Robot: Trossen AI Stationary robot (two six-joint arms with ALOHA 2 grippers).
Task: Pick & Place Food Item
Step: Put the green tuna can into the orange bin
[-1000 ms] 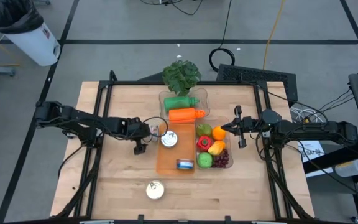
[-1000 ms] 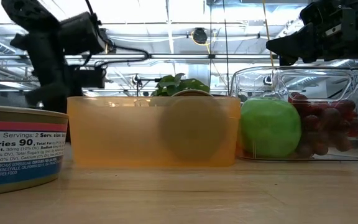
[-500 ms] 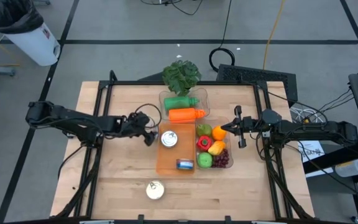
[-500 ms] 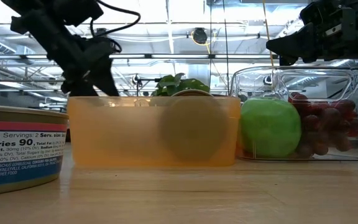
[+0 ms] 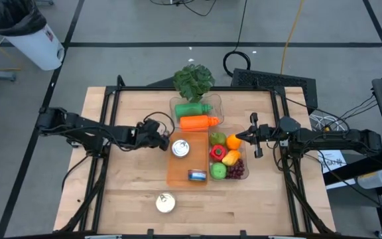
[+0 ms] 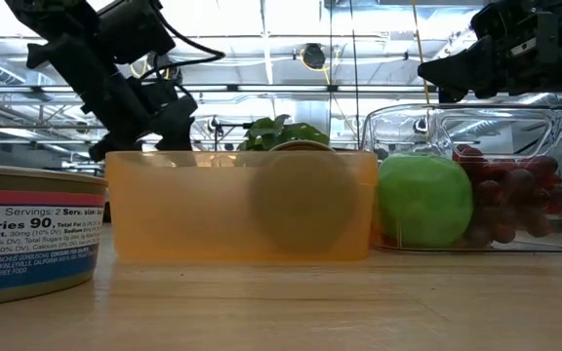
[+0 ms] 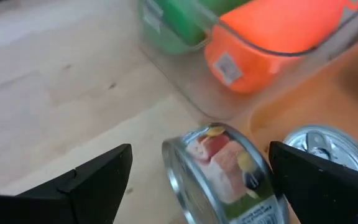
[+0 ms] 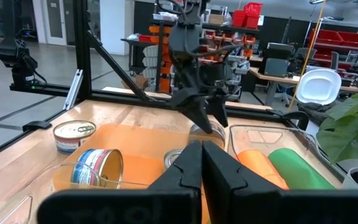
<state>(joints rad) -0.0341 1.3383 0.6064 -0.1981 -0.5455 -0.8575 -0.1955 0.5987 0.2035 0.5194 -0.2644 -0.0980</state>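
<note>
Since the task is to move food into the containers, the layout reads as a sorting job partly done: an orange bin (image 5: 188, 162) in the middle of the counter (image 5: 125, 192) already holds two cans, one upright (image 5: 180, 149) and one on its side (image 5: 197, 175). Beside it a clear tub (image 5: 239, 174) holds an apple (image 5: 217, 171), grapes (image 5: 237, 171) and other produce, and a second clear tub (image 5: 216, 101) behind holds a green bottle (image 5: 192, 109) and an orange bottle (image 5: 198, 122).

Two cans remain outside. One can (image 5: 165, 202) stands alone near the counter's front edge, well apart from the bin. The other, a tilted can (image 7: 222, 168), lies on the wood just outside the bin's rim, near its back corner.

That tilted can looks like the item in hand. The left claw (image 5: 161, 141) hangs over it at the bin's left edge, its fingers (image 7: 92, 186) spread wide with the can between them. Neither finger visibly touches the can, so I judge it an approach, not yet a grip. Because the can leans, closing on it squarely may take care.

The right claw (image 5: 253, 136) waits just right of the produce tub, with its fingers (image 8: 188, 171) pressed together and holding nothing.
</note>
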